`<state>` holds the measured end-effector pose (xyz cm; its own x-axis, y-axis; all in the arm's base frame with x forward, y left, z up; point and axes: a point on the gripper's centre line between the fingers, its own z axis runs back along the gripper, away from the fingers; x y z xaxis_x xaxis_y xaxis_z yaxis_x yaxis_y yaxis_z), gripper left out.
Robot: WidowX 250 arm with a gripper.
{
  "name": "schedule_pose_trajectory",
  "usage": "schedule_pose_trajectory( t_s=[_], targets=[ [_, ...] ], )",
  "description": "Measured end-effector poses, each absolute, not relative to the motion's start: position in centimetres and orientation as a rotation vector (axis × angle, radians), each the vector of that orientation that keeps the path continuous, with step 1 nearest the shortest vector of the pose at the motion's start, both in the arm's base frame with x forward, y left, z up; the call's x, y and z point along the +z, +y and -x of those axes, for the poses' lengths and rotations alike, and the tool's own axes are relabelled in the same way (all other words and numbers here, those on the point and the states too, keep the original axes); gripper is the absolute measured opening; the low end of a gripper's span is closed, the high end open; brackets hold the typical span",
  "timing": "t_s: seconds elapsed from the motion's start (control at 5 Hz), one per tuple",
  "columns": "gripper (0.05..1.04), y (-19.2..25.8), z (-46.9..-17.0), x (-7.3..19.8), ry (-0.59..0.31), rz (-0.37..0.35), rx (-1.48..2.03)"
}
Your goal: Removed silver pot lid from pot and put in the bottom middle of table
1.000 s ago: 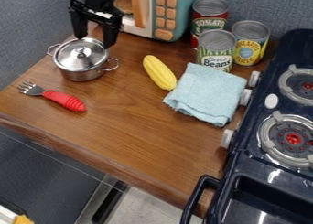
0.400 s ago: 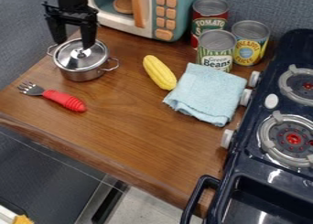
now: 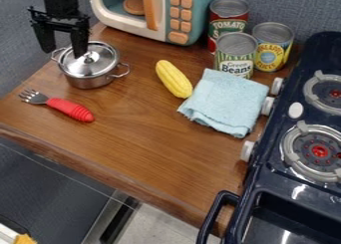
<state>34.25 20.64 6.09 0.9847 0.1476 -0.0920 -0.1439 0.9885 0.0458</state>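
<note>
At upper left, the pincer (image 3: 64,54) is spread apart; the metal lid (image 3: 103,62), likely light, stiff and slippery, is best grasped by its top knob (image 3: 88,59).

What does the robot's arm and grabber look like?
The arm is black and blocky, coming in at the upper left. Its gripper is black too, with a wide bar across the top and two chunky fingers pointing down from it. I can't make out any cables or markings on it.
</note>
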Motion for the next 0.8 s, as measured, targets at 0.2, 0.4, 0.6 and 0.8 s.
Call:
schedule_pose_trajectory(
  t_s=[0.2,0.4,0.6,0.8],
  targets=[
    [1.0,18.5,-35.7,5.6,0.123,-0.086,0.041],
    [1.0,17.3,-36.7,5.9,0.11,-0.108,0.0],
    [1.0,17.5,-36.8,6.0,0.103,-0.094,0.004],
    [1.0,18.3,-36.4,5.7,0.107,-0.08,0.031]
  ],
)
